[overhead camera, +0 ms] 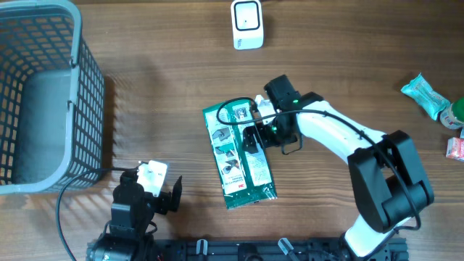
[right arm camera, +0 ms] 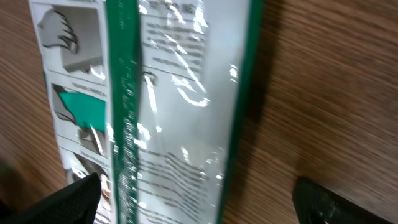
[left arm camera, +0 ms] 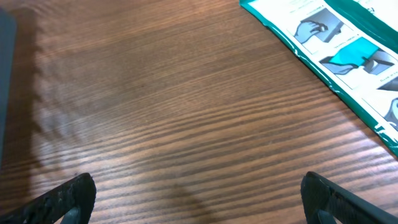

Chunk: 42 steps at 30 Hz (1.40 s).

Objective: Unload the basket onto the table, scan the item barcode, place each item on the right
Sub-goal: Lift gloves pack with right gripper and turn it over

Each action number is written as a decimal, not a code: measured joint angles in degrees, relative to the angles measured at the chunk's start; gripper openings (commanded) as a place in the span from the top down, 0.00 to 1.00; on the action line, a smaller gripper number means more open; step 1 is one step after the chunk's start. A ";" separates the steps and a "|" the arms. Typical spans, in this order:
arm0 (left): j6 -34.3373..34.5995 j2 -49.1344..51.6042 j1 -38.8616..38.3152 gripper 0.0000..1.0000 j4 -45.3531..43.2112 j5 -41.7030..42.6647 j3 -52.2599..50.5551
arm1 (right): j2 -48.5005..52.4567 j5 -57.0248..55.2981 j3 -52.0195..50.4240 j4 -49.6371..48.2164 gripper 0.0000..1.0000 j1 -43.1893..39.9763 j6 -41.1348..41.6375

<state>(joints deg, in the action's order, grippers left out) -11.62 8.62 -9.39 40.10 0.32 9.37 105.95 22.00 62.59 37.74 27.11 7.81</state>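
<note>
The item is a flat green-and-white packet lying on the wooden table, printed face up. I cannot make out a barcode on it. A white scanner stands at the back edge, well apart from it. My right gripper hovers over the packet's upper right part, open. In the right wrist view its fingers stand wide, with the packet beneath them and untouched. My left gripper rests near the front left, open over bare wood. The packet's corner shows at the upper right of the left wrist view.
A grey mesh basket fills the left side, my left arm's cable trailing to the front. Other small packets lie at the far right edge, with a red-and-white one below them.
</note>
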 measured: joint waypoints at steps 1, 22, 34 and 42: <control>0.00 0.00 0.00 0.00 0.02 0.00 0.00 | 0.11 0.07 0.04 -0.39 0.00 0.63 0.59; 0.00 0.00 0.00 0.00 0.00 0.00 0.00 | 9.11 -4.13 9.35 4.81 0.18 6.93 11.04; 0.00 0.00 0.00 0.00 0.02 0.00 0.00 | 15.43 -4.98 17.55 14.97 0.96 4.20 9.25; 0.00 0.00 0.00 0.00 0.02 0.02 0.00 | 11.65 2.60 20.59 20.92 0.96 4.59 -4.68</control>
<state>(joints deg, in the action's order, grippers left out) -11.62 8.62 -9.39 40.12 0.34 9.37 117.60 24.60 83.18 58.65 31.70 3.14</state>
